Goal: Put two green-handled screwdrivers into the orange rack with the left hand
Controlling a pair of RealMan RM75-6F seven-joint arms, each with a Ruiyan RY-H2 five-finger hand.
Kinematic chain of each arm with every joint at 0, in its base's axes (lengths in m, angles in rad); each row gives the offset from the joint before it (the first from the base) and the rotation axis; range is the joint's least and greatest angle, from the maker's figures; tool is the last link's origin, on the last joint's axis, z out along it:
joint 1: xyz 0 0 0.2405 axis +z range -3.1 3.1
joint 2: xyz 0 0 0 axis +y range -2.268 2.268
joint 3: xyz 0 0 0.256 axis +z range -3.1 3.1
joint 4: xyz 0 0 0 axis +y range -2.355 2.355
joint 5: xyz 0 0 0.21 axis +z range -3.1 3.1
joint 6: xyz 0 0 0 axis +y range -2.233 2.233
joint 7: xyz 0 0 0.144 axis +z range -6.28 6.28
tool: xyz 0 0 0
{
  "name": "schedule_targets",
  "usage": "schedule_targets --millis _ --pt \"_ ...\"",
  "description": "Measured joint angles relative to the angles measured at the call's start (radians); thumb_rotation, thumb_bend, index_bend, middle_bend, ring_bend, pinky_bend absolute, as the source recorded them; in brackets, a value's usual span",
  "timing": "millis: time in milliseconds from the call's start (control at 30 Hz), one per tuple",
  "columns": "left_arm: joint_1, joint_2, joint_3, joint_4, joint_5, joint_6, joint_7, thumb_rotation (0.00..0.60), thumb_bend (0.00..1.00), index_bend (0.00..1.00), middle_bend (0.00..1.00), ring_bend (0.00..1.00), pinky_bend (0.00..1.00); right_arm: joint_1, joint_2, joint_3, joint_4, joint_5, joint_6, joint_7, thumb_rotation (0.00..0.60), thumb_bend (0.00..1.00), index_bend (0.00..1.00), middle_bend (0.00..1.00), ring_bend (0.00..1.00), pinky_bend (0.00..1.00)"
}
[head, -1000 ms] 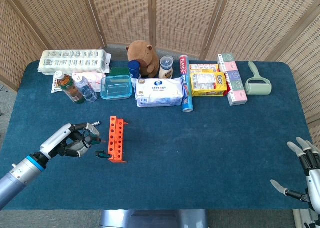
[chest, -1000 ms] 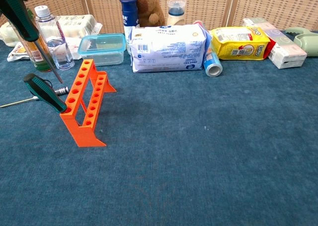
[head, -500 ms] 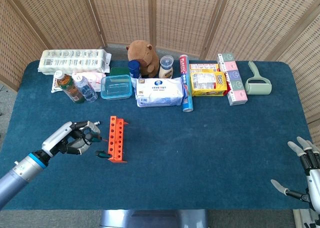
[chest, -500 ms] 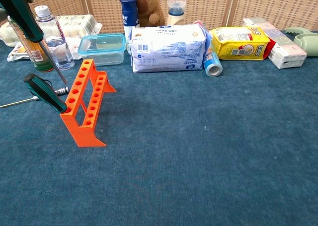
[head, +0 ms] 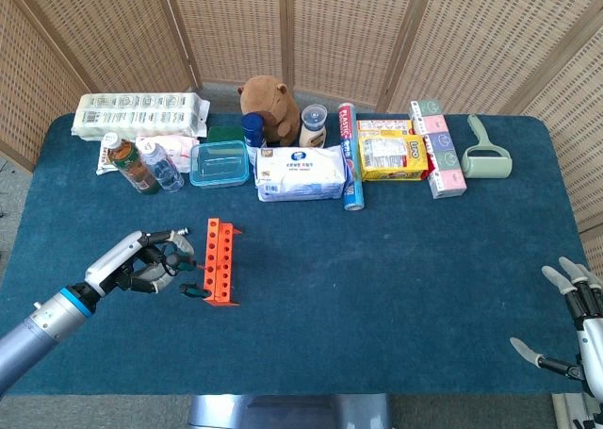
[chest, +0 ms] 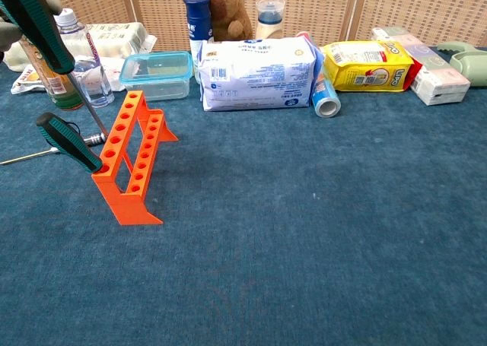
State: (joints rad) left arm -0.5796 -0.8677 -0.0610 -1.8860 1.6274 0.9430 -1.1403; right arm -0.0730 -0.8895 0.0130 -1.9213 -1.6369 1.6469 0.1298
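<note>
Left hand [head: 141,262] gripping a green-and-black-handled screwdriver [chest: 46,38], shaft tilted toward the orange rack [chest: 131,157] just beside it, second screwdriver [chest: 68,142] already slotted in rack's near end, right hand [head: 577,321] empty, fingers spread.

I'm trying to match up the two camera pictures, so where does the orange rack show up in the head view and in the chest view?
Head view: the orange rack stands left of center on the blue table, just right of the left hand.
Chest view: the orange rack sits at left, mid-height, a green-handled screwdriver already slotted in its near end.
Shared landmark: the clear blue-lidded box behind the rack.
</note>
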Motion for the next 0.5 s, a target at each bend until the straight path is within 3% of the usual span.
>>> schedule_targets --millis 500 --pt "-0.030 -0.033 0.012 0.021 -0.031 -0.019 0.010 0.600 0.49 0.54 0.94 0.89 0.95 -0.003 0.004 0.001 0.003 -0.001 0.008 0.011 0.500 0.00 0.14 0.06 0.00 0.00"
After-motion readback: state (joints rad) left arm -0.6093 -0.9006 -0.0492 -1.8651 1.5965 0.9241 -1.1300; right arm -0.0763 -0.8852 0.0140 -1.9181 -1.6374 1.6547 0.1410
